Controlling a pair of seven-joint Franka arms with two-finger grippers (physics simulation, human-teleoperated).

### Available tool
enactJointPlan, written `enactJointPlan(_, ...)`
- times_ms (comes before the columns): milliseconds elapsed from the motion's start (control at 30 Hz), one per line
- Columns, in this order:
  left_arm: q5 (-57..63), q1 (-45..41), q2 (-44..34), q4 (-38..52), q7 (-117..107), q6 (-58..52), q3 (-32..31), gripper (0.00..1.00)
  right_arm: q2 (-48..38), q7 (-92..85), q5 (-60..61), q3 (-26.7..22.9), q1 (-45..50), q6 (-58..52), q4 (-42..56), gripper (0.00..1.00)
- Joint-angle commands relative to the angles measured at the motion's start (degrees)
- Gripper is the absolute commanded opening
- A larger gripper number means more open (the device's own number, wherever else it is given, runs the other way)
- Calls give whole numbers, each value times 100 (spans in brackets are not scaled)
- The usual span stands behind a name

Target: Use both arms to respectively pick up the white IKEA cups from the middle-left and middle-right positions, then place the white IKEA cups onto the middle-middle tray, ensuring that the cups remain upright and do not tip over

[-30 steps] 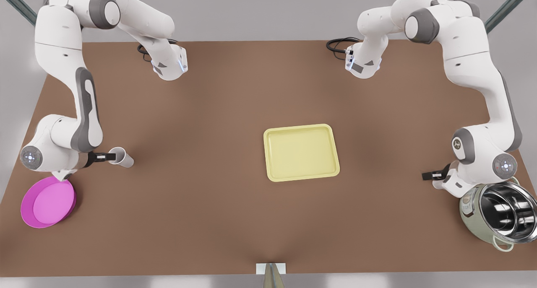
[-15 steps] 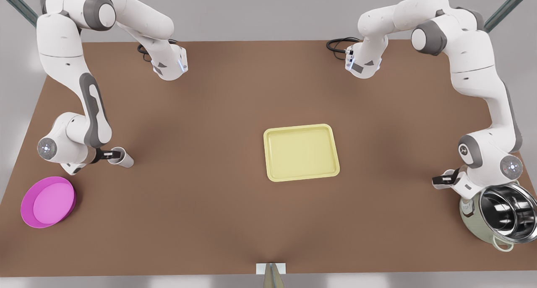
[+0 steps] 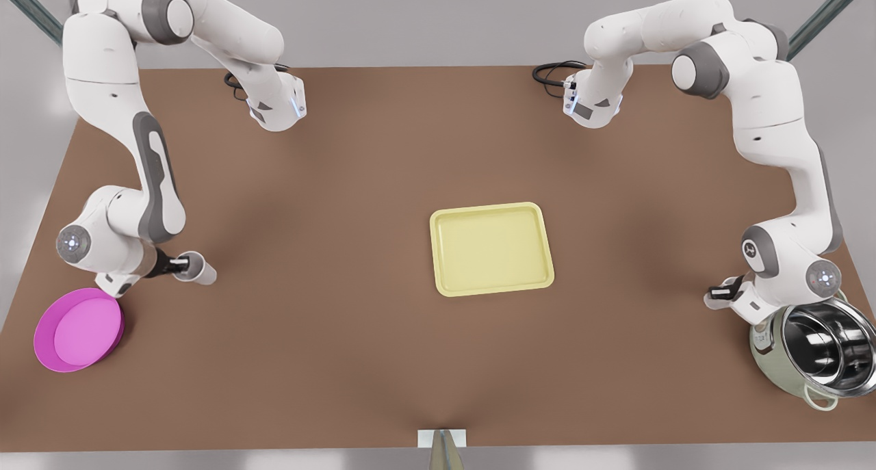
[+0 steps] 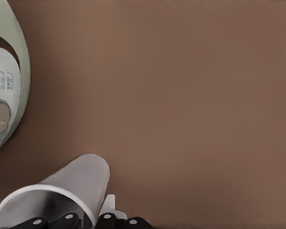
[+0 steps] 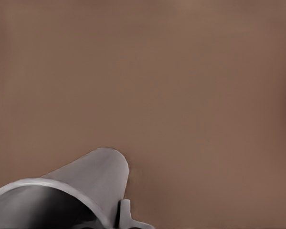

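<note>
Clenching right gripper (image 3: 179, 259) on smooth tapered white cup (image 3: 198, 270) beside round magenta dish (image 3: 79, 330); pinching thin rim of second cup (image 4: 61, 195) with left gripper (image 3: 717, 293), near glossy steel pot (image 3: 821, 350).

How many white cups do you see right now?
2. One small white tapered cup at the right end effector, front view's left; the other at the left end effector beside the steel pot.

Lighting: you get bright, even, diffuse light from above. Shadows: soft dark patches on the brown table (image 3: 328, 360) beside the yellow tray (image 3: 490, 249) and under the arms. Glare: sharp white reflections inside the steel pot (image 3: 825, 347). Wrist views: slightly soft; the white cup (image 4: 61, 198) is bright, the other cup (image 5: 76, 191) dim and grey.
</note>
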Motion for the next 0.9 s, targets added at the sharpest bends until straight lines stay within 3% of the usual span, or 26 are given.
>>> enactJointPlan(0, -109, -7, -24, 4, 302, -29, -6, 21, -132, 236, 157, 377, 28, -556, 113, 21)
enactJointPlan(67, -92, -16, -24, 4, 294, -28, -6, 21, -246, 1737, 139, 1413, 151, -583, 306, 21)
enactJointPlan(100, -100, -95, -261, -14, 206, -64, -6, 21, -185, 2749, 78, 1520, 765, -583, 605, 21)
enactJointPlan(200, -92, -1219, -1078, -259, -954, -802, -6, 21, 166, 4815, -230, 1511, 1900, -574, 1370, 21)
enactJointPlan(300, -100, -2371, -1096, -189, -2123, -793, -146, 21, 720, 6204, -792, 1511, 2638, -574, 2082, 21)
enactJointPlan(400, -57, -2643, -1052, -146, -4152, -793, -1456, 21, 1045, 6688, -995, 1503, 3016, -521, 2407, 21)
enactJointPlan(500, -65, -3505, -894, -172, -5507, -837, -1465, 21, 1424, 7294, -1241, 1468, 3368, -521, 2864, 21)
enactJointPlan(600, 163, -3356, -973, -717, -5542, -187, -1676, 21, 1547, 7532, -1416, 1450, 3597, -469, 2873, 21)
enactJointPlan(867, 365, -3294, -911, -989, -6043, -196, -1667, 21, 2065, 8754, -1751, 1415, 4256, 15, 3383, 21)
